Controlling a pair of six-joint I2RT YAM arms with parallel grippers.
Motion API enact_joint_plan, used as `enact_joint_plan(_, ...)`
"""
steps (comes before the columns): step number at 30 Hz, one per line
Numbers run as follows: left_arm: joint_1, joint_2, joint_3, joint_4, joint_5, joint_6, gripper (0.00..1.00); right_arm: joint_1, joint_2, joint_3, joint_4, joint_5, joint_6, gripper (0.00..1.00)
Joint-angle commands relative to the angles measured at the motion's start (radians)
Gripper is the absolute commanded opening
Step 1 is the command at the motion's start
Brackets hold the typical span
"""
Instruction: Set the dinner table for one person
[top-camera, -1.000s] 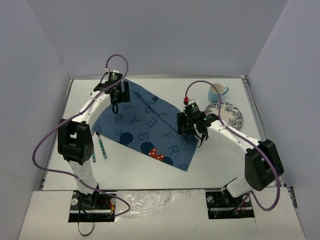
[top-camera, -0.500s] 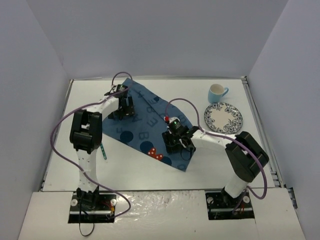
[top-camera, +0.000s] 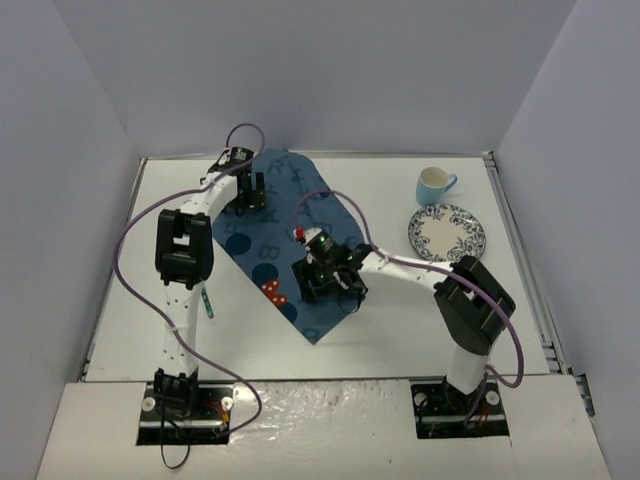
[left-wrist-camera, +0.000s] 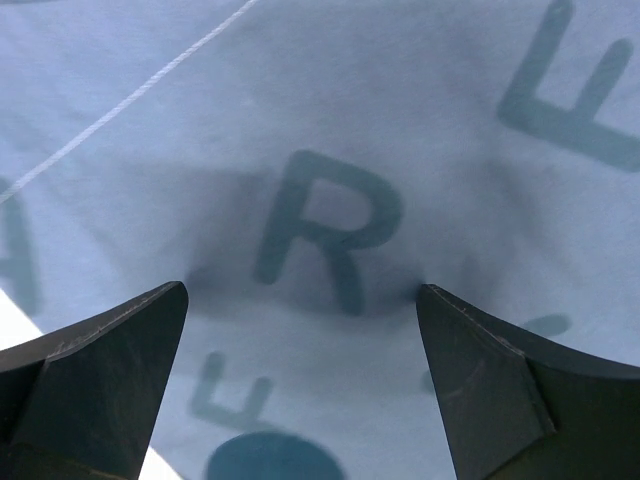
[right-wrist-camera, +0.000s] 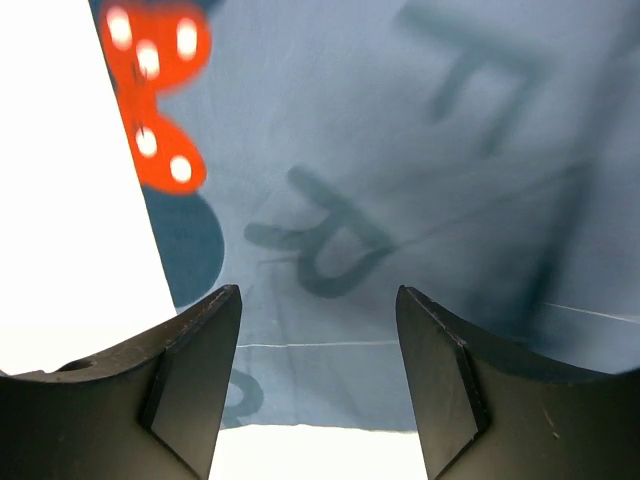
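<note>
top external view, left hand (top-camera: 250, 197) reaching far, right hand (top-camera: 318, 288) stretched to centre, both spread open over blue cloth (top-camera: 285, 180)

The right pincer (right-wrist-camera: 318, 292) gapes above the blue lettered cloth (right-wrist-camera: 400, 150) — an R printed at center. Red dotted bow (right-wrist-camera: 150, 100) at eleven o'clock; white counter (right-wrist-camera: 60, 250) at nine.
</note>
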Motion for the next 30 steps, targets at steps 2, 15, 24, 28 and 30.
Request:
enact_joint_plan(2, -0.009, -0.222, -0.015, -0.028, -0.008, 0.095, 0.97, -0.152, -0.242, 0.045, -0.054, 0.097, 0.046, 0.6)
enact_joint_plan(15, -0.269, -0.545, -0.524, 0.055, 0.04, 0.021, 0.97, -0.455, -0.288, -0.146, -0.005, -0.027, 0.093, 0.61)
enact_joint_plan(24, -0.32, -0.54, -0.714, 0.163, 0.068, -0.034, 0.97, -0.466, -0.155, -0.23, 0.215, -0.133, 0.128, 0.61)
enact_joint_plan(28, -0.321, -0.516, -0.723, 0.175, 0.076, -0.038, 0.97, -0.466, -0.099, -0.249, 0.278, -0.154, 0.135, 0.61)
enact_joint_plan(30, -0.32, -0.511, -0.732, 0.181, 0.08, -0.042, 0.97, -0.466, -0.084, -0.259, 0.295, -0.157, 0.136, 0.61)
